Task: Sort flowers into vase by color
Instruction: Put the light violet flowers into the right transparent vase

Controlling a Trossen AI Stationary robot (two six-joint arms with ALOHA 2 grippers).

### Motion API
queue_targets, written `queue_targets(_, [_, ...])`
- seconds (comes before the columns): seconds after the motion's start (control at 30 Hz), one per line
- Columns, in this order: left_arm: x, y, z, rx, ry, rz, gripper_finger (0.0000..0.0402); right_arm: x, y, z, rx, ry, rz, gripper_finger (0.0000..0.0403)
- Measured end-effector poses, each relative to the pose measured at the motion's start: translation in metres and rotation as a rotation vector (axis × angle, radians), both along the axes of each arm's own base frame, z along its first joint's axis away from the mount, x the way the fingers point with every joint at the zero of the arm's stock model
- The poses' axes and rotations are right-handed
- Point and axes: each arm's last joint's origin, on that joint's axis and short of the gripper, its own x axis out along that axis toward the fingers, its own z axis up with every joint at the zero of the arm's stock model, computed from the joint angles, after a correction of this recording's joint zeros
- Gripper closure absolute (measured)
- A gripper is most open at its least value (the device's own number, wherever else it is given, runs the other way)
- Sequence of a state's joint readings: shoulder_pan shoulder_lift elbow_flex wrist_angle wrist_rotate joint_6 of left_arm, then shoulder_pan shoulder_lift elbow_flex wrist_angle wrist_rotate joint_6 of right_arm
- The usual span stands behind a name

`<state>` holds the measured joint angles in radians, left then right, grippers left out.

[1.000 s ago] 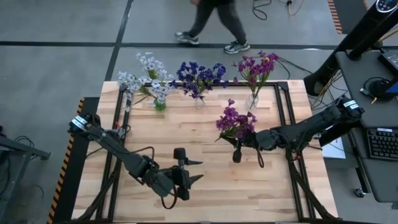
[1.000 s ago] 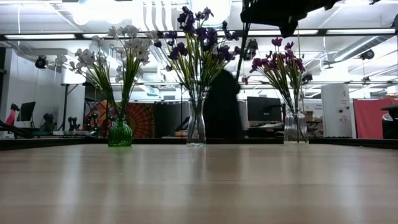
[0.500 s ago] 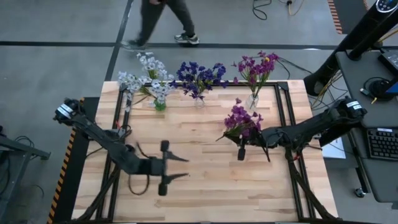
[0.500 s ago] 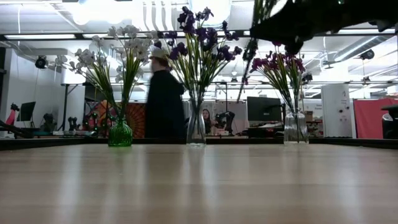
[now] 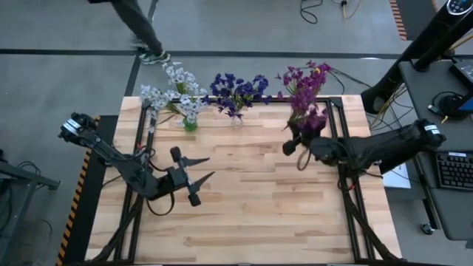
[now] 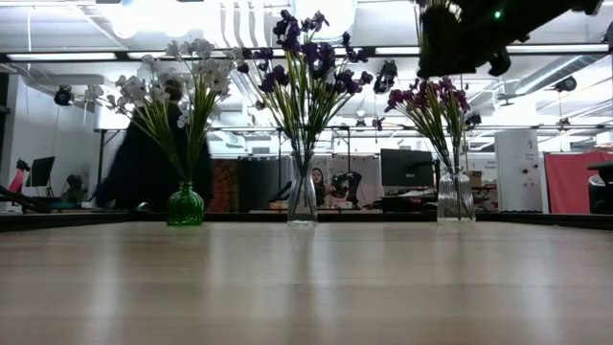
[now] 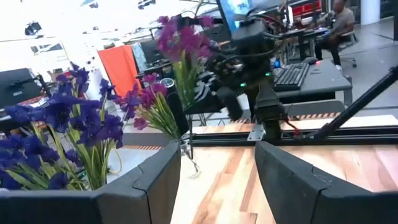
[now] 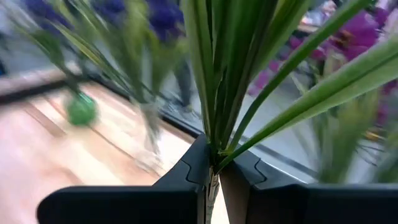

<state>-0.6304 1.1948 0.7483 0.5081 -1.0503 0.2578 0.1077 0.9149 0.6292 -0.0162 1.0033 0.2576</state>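
Three vases stand along the far edge: a green vase [image 5: 190, 125] [image 6: 185, 206] of whitish flowers, a clear vase [image 5: 236, 121] [image 6: 302, 199] of blue-violet ones, and a clear vase [image 5: 298, 123] [image 6: 453, 196] of magenta ones. My right gripper [image 5: 294, 145] [image 8: 214, 177] hovers just near of the magenta vase. It is shut on a magenta sprig [image 5: 310, 118] whose blossoms overlap that vase's bunch. My left gripper [image 5: 198, 169] [image 7: 217, 180] is open over the table's left-middle and touches nothing. My right gripper pinches the sprig's green stems [image 8: 215, 160] between its two fingers [image 8: 186, 171], just below where the leaves fan out. The fingers lie across the stems. The sprig is lifted clear of the table, and its leaves and blossoms reach past the fingers toward the far edge.
Bare wooden tabletop [image 5: 244, 214] spreads across the middle and near side, with black frame rails [image 5: 334, 118] at both sides. A person [image 5: 140, 29] walks on the floor beyond the far edge. A desk with a keyboard [image 5: 454, 170] stands to the right.
My right gripper has carried the magenta sprig from the table's middle toward the far edge and a little right, up to the magenta vase. My left gripper, still open, has swung from the near middle toward the left and far side. The person has walked leftward.
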Motion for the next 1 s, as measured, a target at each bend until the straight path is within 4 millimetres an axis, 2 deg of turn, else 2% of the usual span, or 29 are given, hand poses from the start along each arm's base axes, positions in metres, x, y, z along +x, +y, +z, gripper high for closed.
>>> queue_targets(0.13, [-0.003, -0.001, 0.001, 0.014, 0.019, -0.01, 0.0212, -0.002, -0.014, 0.012, 0.053, 0.096, -0.006, 0.0385])
queue_targets(0.37, [-0.005, 0.0, 0.0, 0.014, 0.033, 0.012, 0.0212, -0.008, -0.027, 0.026, 0.054, 0.12, -0.024, 0.0385])
queue_targets(0.67, [-0.005, 0.0, -0.001, 0.02, 0.04, 0.013, 0.0212, -0.024, -0.047, 0.026, 0.065, 0.178, -0.122, 0.0385])
queue_targets(1.0, [-0.005, 0.0, -0.001, 0.024, 0.044, 0.013, 0.0212, -0.028, -0.06, 0.026, 0.061, 0.19, -0.196, 0.0385])
